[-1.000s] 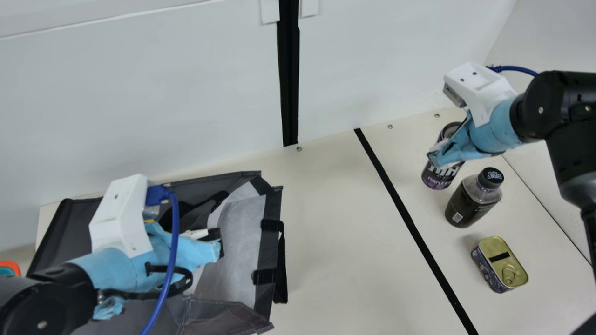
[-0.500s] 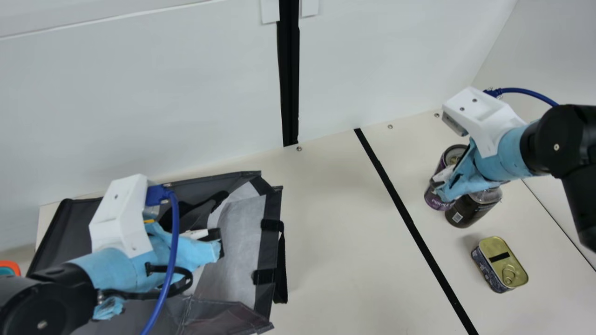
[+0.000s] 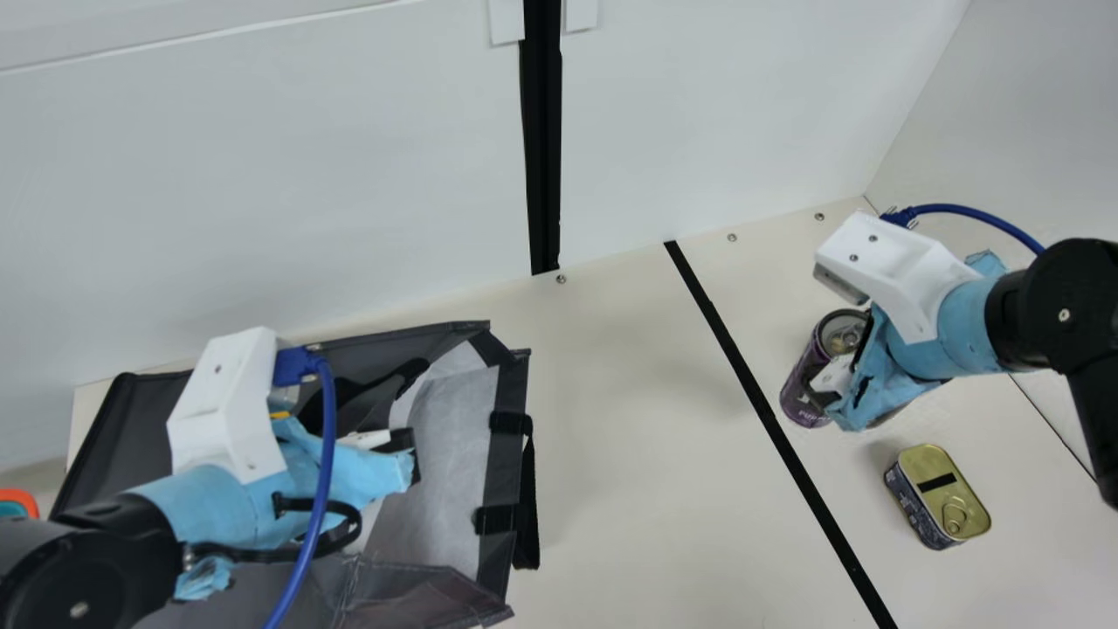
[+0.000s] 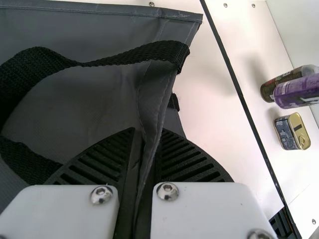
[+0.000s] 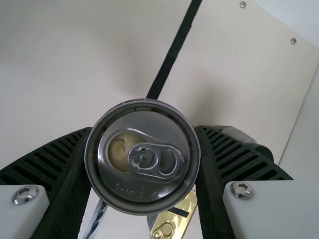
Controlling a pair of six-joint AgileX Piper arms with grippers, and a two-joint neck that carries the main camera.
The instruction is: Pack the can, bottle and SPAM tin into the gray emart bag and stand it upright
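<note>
My left gripper [image 3: 403,452] is at the gray bag [image 3: 450,480], which lies open; in the left wrist view this left gripper [image 4: 143,137] is shut on a fold of the bag's wall [image 4: 94,107]. At the right, my right gripper [image 3: 828,395] holds the purple can [image 3: 799,395], which leans slightly. The right wrist view has the can [image 5: 142,162] between the fingers of the right gripper [image 5: 143,130], with its lid facing the camera. The dark bottle [image 4: 271,88] is mostly hidden behind the right gripper in the main view. The SPAM tin [image 3: 939,496] lies nearer the front.
A black tape line [image 3: 769,415] runs across the cream table [image 3: 629,437] between bag and can. White walls [image 3: 349,175] rise behind the table. An orange-rimmed object [image 3: 19,501] is at the far left edge.
My right gripper has come down toward the table's front. The can has shifted forward and slightly left with it, and the bottle is now mostly covered. The left arm has stayed still.
</note>
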